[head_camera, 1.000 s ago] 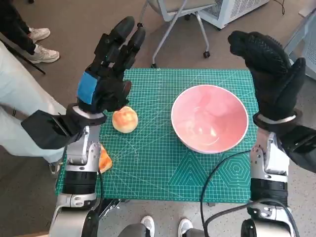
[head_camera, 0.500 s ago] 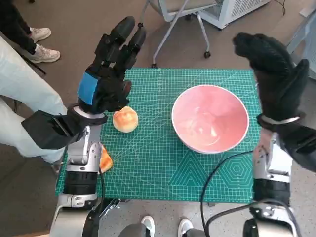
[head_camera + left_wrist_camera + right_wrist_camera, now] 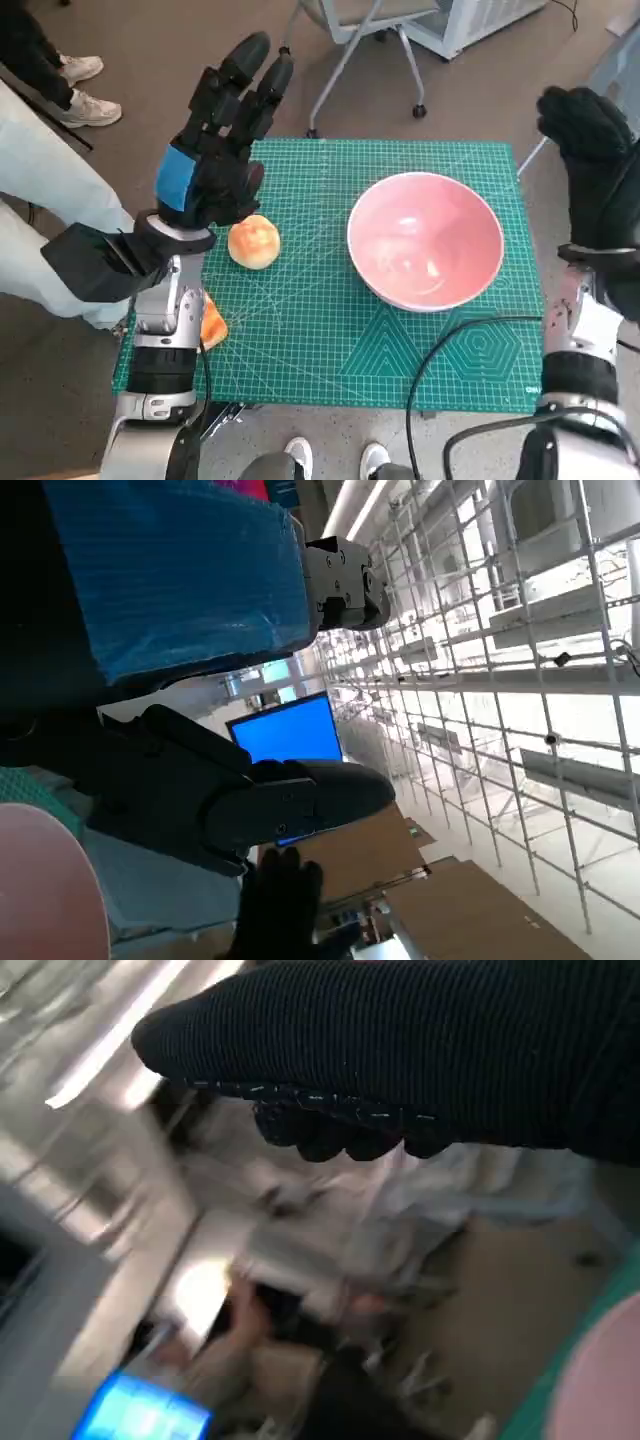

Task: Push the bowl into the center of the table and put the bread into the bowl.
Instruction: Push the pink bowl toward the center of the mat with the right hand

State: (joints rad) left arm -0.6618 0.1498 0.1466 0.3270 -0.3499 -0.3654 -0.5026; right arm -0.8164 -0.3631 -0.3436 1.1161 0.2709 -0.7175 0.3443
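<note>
A pink bowl (image 3: pixel 425 250) stands on the green cutting mat (image 3: pixel 320 340), right of the mat's middle. A round golden bread roll (image 3: pixel 253 242) lies left of the bowl. My left hand (image 3: pixel 215 150) is raised above the mat's left side, just beyond the roll, with its fingers straight and spread, holding nothing. My right hand (image 3: pixel 598 165) is lifted past the mat's right edge, fingers extended, holding nothing. In the left wrist view the left hand (image 3: pixel 150 600) fills much of the left half, and the bowl's rim (image 3: pixel 40 880) shows at a corner. The right wrist view is blurred, showing the gloved right hand (image 3: pixel 420 1060), with part of the bowl and mat at a corner.
An orange object (image 3: pixel 212 322) lies at the mat's left edge, partly hidden by my left forearm. A wheeled chair (image 3: pixel 365 40) stands beyond the table. A person's legs and shoes (image 3: pixel 70 95) are at the left. A black cable (image 3: pixel 450 345) crosses the mat's near right corner.
My right hand has swung to the right, from over the mat's far right corner to beyond the mat's right edge. The left hand, bowl and roll have not moved.
</note>
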